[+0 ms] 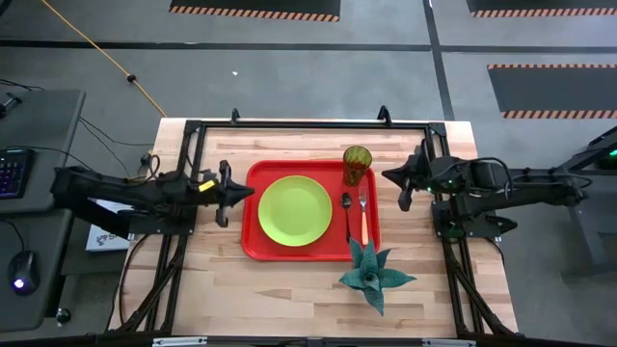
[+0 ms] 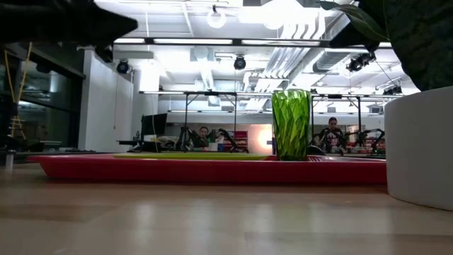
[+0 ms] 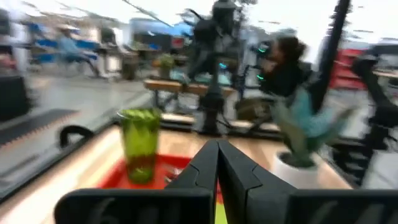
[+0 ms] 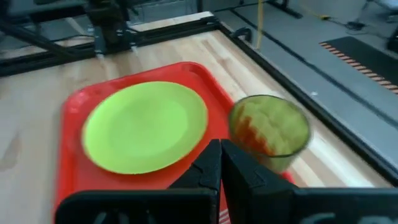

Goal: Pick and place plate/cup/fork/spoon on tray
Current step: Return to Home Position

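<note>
The red tray lies in the middle of the table. On it rest the lime-green plate, the olive-green cup upright at the far right corner, and the dark spoon beside the orange-handled fork. My left gripper is shut and empty at the tray's left edge. My right gripper is shut and empty just right of the cup. The cup and plate show in the right wrist view.
A teal spiky plant in a white pot stands just near the tray's near right corner. Black frame rails run along the table's edges. People sit in the room behind the table.
</note>
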